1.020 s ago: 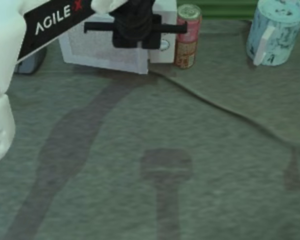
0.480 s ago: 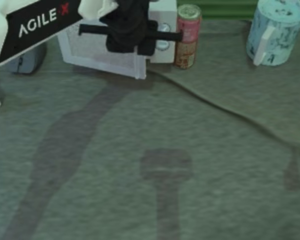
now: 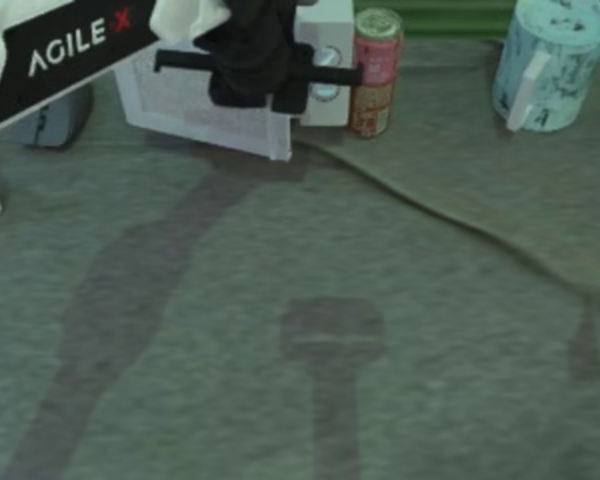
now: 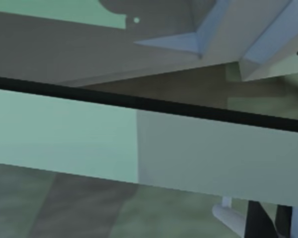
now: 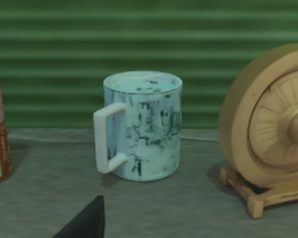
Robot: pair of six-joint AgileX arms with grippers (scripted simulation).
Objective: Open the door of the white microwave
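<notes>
The white microwave point(image 3: 327, 25) stands at the table's far edge, left of centre, its two silver knobs facing me. Its door point(image 3: 195, 110), with a speckled mesh window, is swung a little out from the body at its right edge. My left gripper point(image 3: 260, 62) hangs black over the door's upper right part and hides it. In the left wrist view the door point(image 4: 213, 158) is a pale band across the middle, seen edge-on, and black fingers point(image 4: 260, 223) sit at its white bar handle point(image 4: 231, 216). My right arm is out of the top view. Only a black corner of my right gripper point(image 5: 89, 225) shows.
A red drink can point(image 3: 375, 70) stands right against the microwave. A pale marbled mug point(image 3: 550, 60) with a white handle is at the far right, beside a wooden wheel on a stand point(image 5: 273, 124). A grey object point(image 3: 50, 120) lies left of the microwave.
My left arm has drawn leftward with its gripper, and the door's right edge has swung out from the microwave, uncovering both knobs.
</notes>
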